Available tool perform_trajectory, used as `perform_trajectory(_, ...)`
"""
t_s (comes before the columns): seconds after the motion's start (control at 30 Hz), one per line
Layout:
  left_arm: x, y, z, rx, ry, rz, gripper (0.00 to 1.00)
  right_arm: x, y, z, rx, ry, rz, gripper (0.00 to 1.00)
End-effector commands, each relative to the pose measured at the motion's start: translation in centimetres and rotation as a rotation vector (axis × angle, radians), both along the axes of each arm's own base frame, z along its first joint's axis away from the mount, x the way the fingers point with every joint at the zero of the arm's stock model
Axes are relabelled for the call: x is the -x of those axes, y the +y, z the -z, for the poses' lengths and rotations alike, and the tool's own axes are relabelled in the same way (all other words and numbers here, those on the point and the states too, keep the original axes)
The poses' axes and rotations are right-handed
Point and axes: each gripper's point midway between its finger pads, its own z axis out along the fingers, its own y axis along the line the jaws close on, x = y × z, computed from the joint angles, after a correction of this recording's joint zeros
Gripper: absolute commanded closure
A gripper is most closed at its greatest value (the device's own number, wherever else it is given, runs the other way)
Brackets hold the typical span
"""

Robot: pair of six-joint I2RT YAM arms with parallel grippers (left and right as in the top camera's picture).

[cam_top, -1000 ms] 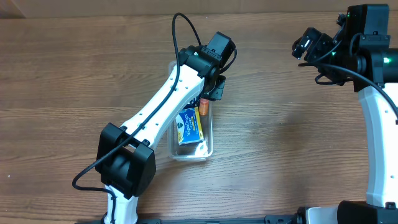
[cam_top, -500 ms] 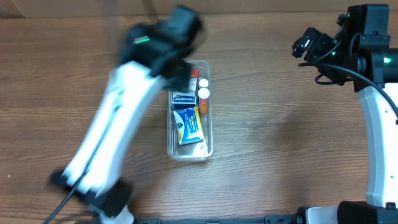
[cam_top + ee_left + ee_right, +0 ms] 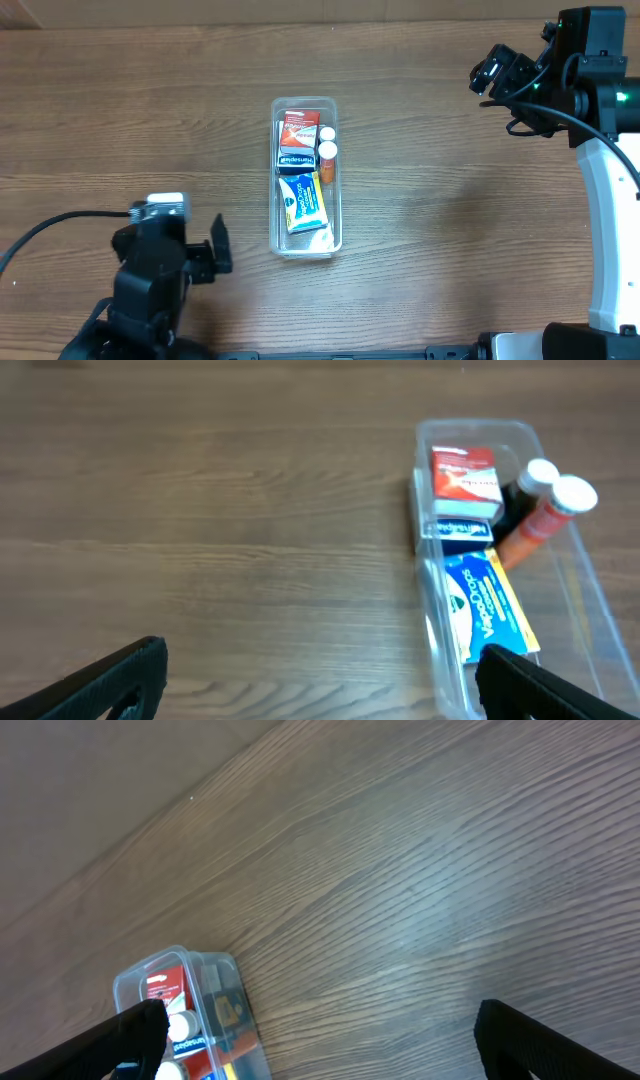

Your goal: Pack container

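Container [image 3: 306,101] sits mid-table, packed. Left gripper [image 3: 222,246] at its 8 o'clock and right gripper [image 3: 489,76] at 2 o'clock both gape empty. I'd worry a careless reach shoves it, tipping the bottles [image 3: 327,150].

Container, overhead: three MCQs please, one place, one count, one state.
1. Where in the container is the red box?
A) end nearest the robot
B) middle
C) end farthest from the robot

2. White-capped bottles in it?
A) one
B) two
C) four

3. Left gripper?
A) open, empty
B) shut on a bottle
C) shut on a box

Answers:
1 C, it fills the top end in the overhead view.
2 B, two white caps show along one long wall.
3 A, its fingers are spread with nothing between them.
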Motion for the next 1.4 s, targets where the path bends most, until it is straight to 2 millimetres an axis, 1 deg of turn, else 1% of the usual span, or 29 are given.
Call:
perform_trajectory(0.0,-1.0,-1.3,1.8,-0.049,-0.016,0.104,0.0,0.1,-0.1,-0.8,0.0,-0.023,0.005,0.0)
perform_trajectory(0.1,-1.6,-1.6,1.9,-0.034,-0.113,0.115,0.0,0.1,-0.1,-0.8,0.0,-0.023,0.005,0.0)
perform_trajectory(0.17,-1.4,-1.5,2.3,-0.018,-0.171,0.114,0.0,0.1,-0.1,-0.8,0.0,-0.023,0.005,0.0)
perform_trajectory(0.2,-1.2,-1.4,2.8,-0.01,-0.217,0.117,0.0,0.1,-0.1,-0.8,0.0,-0.023,0.005,0.0)
perform_trajectory(0.3,-0.7,-1.0,5.4,0.046,-0.333,0.116,0.0,0.1,-0.1,-0.8,0.0,-0.023,0.005,0.0)
perform_trajectory(0.4,-0.6,-1.2,7.8,0.067,-0.376,0.173,0.0,0.1,-0.1,-0.8,0.0,-0.023,0.005,0.0)
perform_trajectory(0.43,-0.9,-0.8,9.7,0.08,-0.343,0.166,0.0,0.1,-0.1,-0.8,0.0,-0.023,0.005,0.0)
perform_trajectory(0.47,-1.0,-0.7,10.9,0.088,-0.32,0.163,0.0,0.1,-0.1,-0.8,0.0,-0.023,0.005,0.0)
perform_trajectory(0.57,-1.6,-0.4,12.2,0.084,-0.326,0.148,0.0,0.1,-0.1,-0.8,0.0,-0.023,0.005,0.0)
perform_trajectory(1.13,-1.7,-0.4,12.1,0.084,-0.331,0.148,0.0,0.1,-0.1,-0.7,0.0,-0.021,0.005,0.0)
perform_trajectory(1.17,-1.7,-0.4,12.1,0.084,-0.331,0.148,0.0,0.3,-0.1,-0.9,0.004,-0.028,0.003,0.0)
perform_trajectory(1.2,-1.7,-0.4,12.1,0.084,-0.331,0.148,0.0,1.1,-1.1,-1.9,0.083,-0.062,0.001,0.0)
perform_trajectory(1.27,-1.7,-0.4,12.1,0.083,-0.331,0.148,0.0,3.3,-1.7,-4.4,0.169,-0.158,-0.011,0.0)
perform_trajectory(1.3,-1.7,-0.4,12.1,0.084,-0.331,0.148,0.0,4.2,-1.9,-5.9,0.222,-0.241,-0.032,0.0)
perform_trajectory(1.33,-1.7,-0.4,12.1,0.084,-0.331,0.148,0.0,5.4,-1.6,-7.7,0.288,-0.375,-0.085,0.0)
perform_trajectory(1.37,-1.7,-0.4,12.1,0.084,-0.331,0.148,0.0,7.0,-1.6,-8.2,0.331,-0.473,-0.106,0.0)
